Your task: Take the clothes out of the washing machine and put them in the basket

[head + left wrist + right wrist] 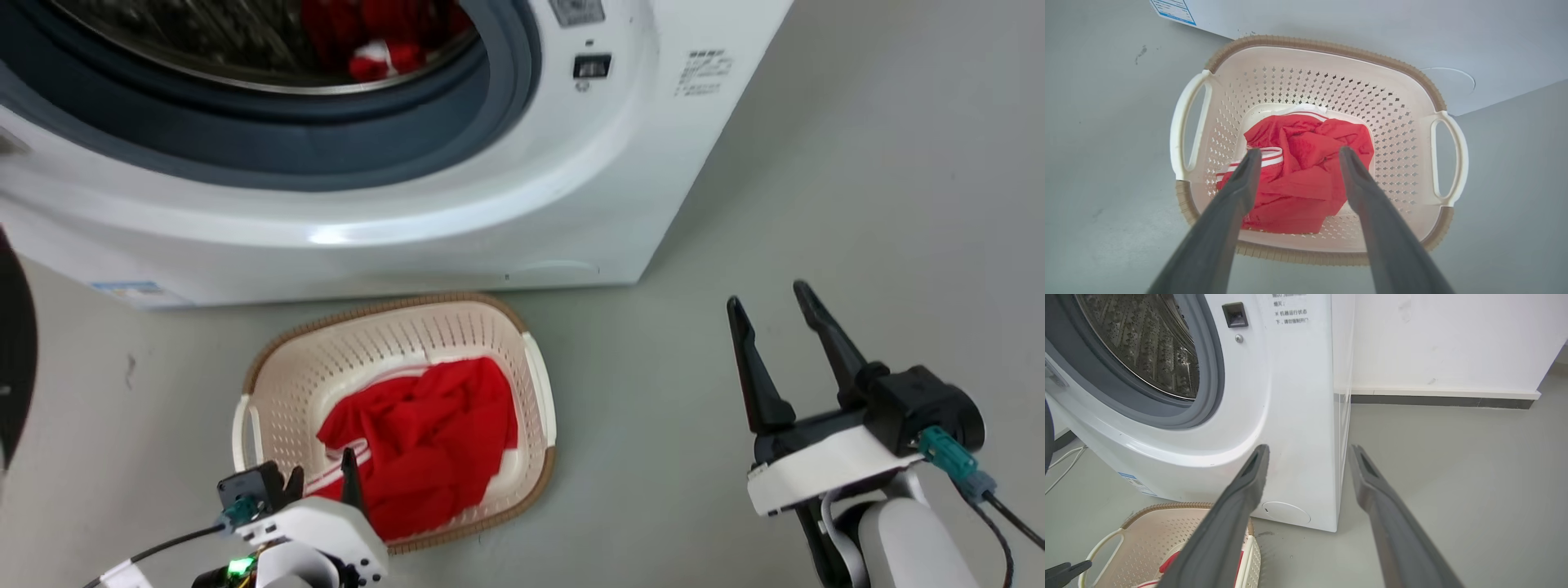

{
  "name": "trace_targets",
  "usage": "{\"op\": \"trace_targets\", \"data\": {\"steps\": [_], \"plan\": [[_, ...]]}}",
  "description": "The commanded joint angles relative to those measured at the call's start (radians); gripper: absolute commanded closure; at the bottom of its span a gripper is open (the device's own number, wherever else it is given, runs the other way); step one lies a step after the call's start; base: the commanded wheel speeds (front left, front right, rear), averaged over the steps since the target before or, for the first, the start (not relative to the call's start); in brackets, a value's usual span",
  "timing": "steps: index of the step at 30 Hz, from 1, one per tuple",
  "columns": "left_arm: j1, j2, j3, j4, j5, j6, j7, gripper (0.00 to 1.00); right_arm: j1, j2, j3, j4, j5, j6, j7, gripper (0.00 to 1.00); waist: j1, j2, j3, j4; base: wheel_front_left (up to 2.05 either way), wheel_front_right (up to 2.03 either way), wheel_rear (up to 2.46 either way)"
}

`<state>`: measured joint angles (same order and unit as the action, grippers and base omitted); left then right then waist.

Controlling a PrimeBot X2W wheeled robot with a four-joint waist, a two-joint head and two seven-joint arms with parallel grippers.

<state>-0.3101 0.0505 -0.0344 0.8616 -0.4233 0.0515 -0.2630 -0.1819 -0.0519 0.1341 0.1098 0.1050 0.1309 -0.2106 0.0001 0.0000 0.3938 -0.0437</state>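
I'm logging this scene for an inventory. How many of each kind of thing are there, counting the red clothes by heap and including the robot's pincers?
Washing machine: 1
Basket: 1
Heaps of red clothes: 2 (basket heap, drum heap)
Pincers: 2 (left pincer, right pincer, both open)
Total: 6

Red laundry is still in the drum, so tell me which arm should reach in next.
Probably the left. The left gripper is open, empty and in front of the washing machine, whose drum holds red clothes, while the right gripper is farther off to the side.
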Motion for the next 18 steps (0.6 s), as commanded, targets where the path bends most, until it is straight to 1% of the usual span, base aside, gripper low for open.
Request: {"op": "trace_targets", "data": {"steps": [1, 5, 10, 15, 18], "plan": [[0.028, 0.000, 0.009, -0.017, 0.012, -0.005, -0.003, 0.00, 0.020, 0.001, -0.003, 0.003, -0.006, 0.000, 0.000, 0.00, -0.0001, 0.0000, -0.081, 0.004, 0.00, 0.00, 0.00], [0.083, 0.000, 0.036, -0.101, 0.041, -0.018, -0.003, 0.00, 0.064, 0.002, -0.013, -0.004, -0.015, 0.000, 0.017, 0.00, -0.0001, 0.0000, -0.155, 0.006, 0.00, 0.00, 0.00], [0.140, 0.000, 0.054, -0.224, 0.079, -0.032, -0.003, 0.00, 0.105, 0.002, -0.021, -0.027, -0.007, 0.000, 0.033, 0.00, -0.0001, 0.0000, -0.218, 0.010, 0.00, 0.00, 0.00], [0.195, 0.000, 0.047, -0.390, 0.112, -0.035, -0.003, 0.00, 0.139, 0.002, -0.035, -0.054, -0.008, 0.000, 0.043, 0.00, -0.0001, 0.0000, -0.269, 0.017, 0.00, 0.00, 0.00], [0.224, 0.000, 0.035, -0.496, 0.142, -0.026, -0.003, 0.00, 0.156, 0.002, -0.046, -0.069, -0.012, 0.000, 0.052, 0.00, -0.0001, 0.0000, -0.288, 0.020, 0.00, 0.00, 0.00]]}}
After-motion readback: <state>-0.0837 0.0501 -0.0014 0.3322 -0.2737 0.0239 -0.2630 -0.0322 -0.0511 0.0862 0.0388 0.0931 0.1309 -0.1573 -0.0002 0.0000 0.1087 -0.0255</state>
